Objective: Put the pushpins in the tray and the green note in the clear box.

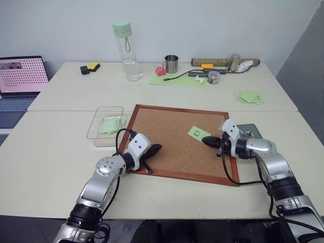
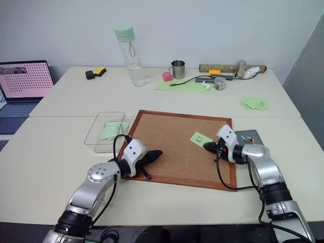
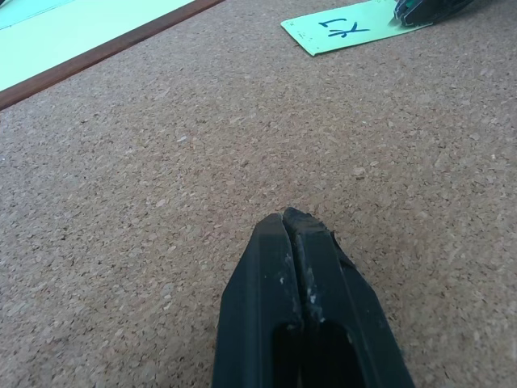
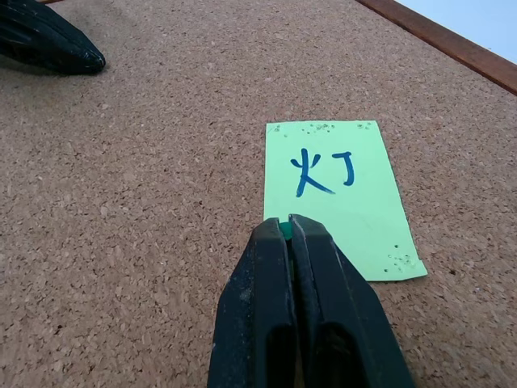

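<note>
Cork board [image 1: 177, 139]: centre of table [image 1: 167, 197], near front edge.
Green note [image 4: 339, 194]: flat on board near its right edge, blue marks on it.
Right gripper [image 4: 288, 229]: at note's near edge, fingers pinched together on green pin [image 4: 285, 229].
Left gripper [image 3: 292, 222]: fingers together, empty, over board's front-left corner.
Tray [image 2: 249, 136]: on table just off board's right edge, small coloured items in it.
Clear box [image 1: 104, 124]: just off board's left edge, green notes inside.
</note>
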{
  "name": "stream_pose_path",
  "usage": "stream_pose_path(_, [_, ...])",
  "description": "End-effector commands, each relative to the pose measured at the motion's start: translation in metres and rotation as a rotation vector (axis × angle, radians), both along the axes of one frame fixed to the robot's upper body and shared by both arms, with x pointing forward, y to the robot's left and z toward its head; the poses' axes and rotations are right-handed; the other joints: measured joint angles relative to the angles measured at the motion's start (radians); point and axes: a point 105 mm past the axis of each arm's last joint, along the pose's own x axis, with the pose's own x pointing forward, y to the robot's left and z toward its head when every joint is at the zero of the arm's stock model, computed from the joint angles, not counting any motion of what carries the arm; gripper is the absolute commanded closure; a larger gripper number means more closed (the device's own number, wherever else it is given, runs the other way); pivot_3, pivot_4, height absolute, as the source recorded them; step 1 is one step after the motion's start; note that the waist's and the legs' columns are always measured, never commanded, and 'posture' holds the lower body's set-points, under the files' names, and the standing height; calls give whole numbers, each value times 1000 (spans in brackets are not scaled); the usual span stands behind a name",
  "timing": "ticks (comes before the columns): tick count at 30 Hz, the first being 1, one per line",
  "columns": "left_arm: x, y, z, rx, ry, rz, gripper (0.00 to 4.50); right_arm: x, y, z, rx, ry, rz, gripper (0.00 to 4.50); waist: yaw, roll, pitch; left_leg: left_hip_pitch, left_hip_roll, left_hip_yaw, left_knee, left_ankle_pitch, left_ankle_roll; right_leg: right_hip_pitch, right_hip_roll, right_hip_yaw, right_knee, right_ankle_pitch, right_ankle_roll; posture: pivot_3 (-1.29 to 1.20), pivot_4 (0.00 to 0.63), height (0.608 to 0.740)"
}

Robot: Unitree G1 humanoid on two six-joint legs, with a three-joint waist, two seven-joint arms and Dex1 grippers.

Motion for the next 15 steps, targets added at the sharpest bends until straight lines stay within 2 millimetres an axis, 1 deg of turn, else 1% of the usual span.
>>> stream_pose_path(1, [-7,9,-28,51,111,28,4500,3,1,51,42,-148,38,4446,0,0,0,0,0,0,0,0,0,0,0,0,0,0,0,0,150,740])
stream_pose_path(4, [-5,8,-27,38,109,42,4500,0,-1,68,43,-187,47,4446,0,0,0,0,0,0,0,0,0,0,0,0,0,0,0,0,150,740])
stream_pose_path(6, [1,9,-21,28,79,70,4500,-1,-2,74,36,-208,51,4446,0,0,0,0,0,0,0,0,0,0,0,0,0,0,0,0,150,740])
stream_pose_path(8, [9,10,-3,-21,29,101,4500,-3,-3,80,6,-250,57,4446,1,0,0,0,0,-1,0,0,0,0,0,-1,0,0,0,0,150,740])
stream_pose_path(11, [11,7,20,-119,11,101,4500,-5,-2,85,-19,-291,64,4446,1,-1,1,0,0,-1,0,0,0,0,0,-1,0,0,0,0,150,740])
stream_pose_path(13, [4,1,40,-245,42,65,4115,-6,1,89,-31,-322,73,4500,0,-2,1,-1,0,-1,0,0,0,0,0,-1,0,0,0,0,150,740])
stream_pose_path(14, [1,-2,45,-282,59,47,4062,-6,2,90,-33,-330,75,4500,0,-2,2,-1,0,-1,0,0,0,-1,0,-1,0,0,0,0,150,740])
stream_pose_path(15, [-5,-6,54,-365,97,26,3831,-7,4,91,-42,-346,82,4500,0,-3,2,-3,0,-1,1,0,0,-2,0,-1,0,0,0,0,150,740])
